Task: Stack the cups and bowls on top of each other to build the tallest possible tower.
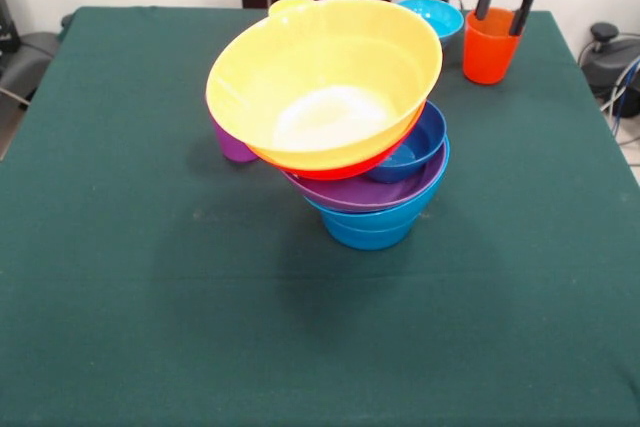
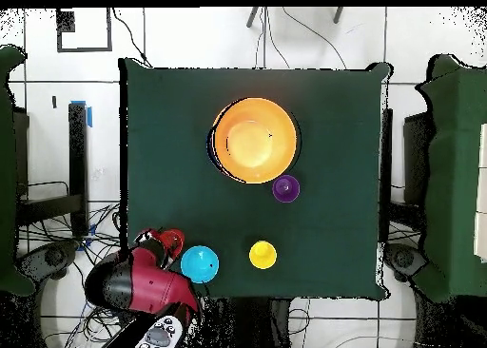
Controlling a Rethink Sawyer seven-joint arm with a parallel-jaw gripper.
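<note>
The tower (image 1: 350,137) sits about mid-table on the green cloth (image 1: 120,297), and it's a pretty wonky stack. Bottom to top in the front view: a blue bowl (image 1: 368,227) on the cloth, a purple bowl (image 1: 375,190) in it, a dark blue bowl (image 1: 415,142) peeking out on the tower's right side, then an orange bowl (image 1: 335,167) showing only as a thin rim, and the big yellow bowl (image 1: 325,82) on top. The yellow one is tilted hard, its mouth tipped toward the camera, and it overhangs the tower's base on the left.

A purple cup (image 1: 233,142) stands on the cloth just beside the tower, half hidden under the yellow bowl's overhang. From overhead it's right next to the tower (image 2: 254,140), as a small purple circle (image 2: 285,188).

The claw (image 1: 503,9) is well apart from the tower, off at the far right corner of the table in the front view. Its two black fingers are spread and reach down around the rim of an orange cup (image 1: 489,47), one each side, but I can't tell if they're actually touching it. Cup's standing upright on the cloth.

A cyan bowl (image 1: 432,17) sits behind the tower, between it and the orange cup. Overhead also shows a yellow cup (image 2: 262,255) near the cyan bowl (image 2: 200,262), clear of the tower.
</note>
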